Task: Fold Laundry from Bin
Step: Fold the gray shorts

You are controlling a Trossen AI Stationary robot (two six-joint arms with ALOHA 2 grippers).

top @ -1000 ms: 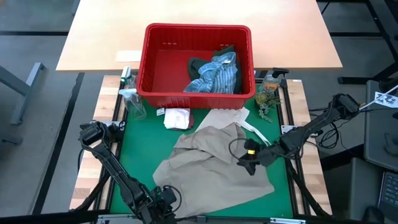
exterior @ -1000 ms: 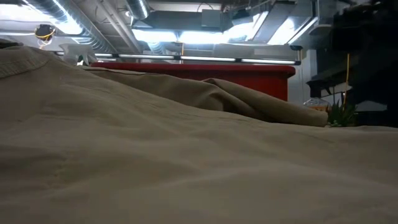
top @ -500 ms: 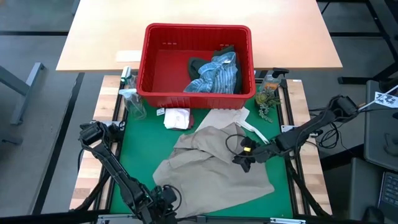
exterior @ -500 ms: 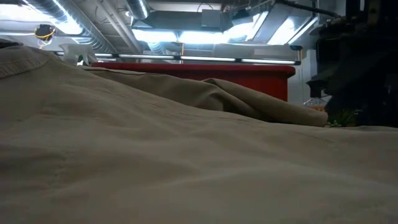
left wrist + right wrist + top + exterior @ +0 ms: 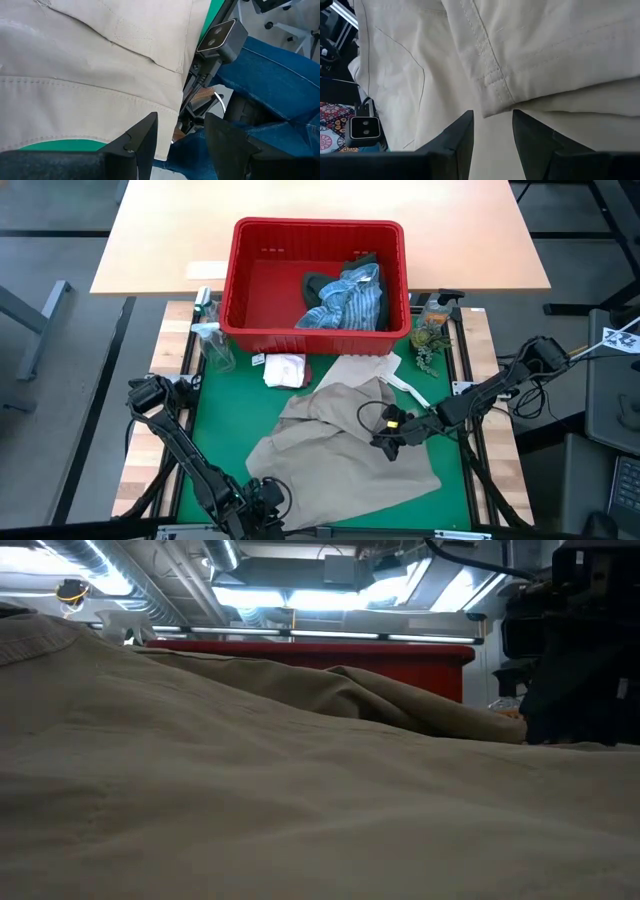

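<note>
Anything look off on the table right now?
The tan garment lies crumpled and askew on the green mat, one edge doubled over under the right end effector. A white cloth sits bunched beside the bin. Nothing looks spilled or damaged.

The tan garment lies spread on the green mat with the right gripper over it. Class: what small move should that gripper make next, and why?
Probably lower and close on the hemmed edge. The right gripper hangs open over the tan garment, and the right wrist view shows a stitched corner just ahead of its fingers, with nothing held. The left gripper waits open at the near edge.
</note>
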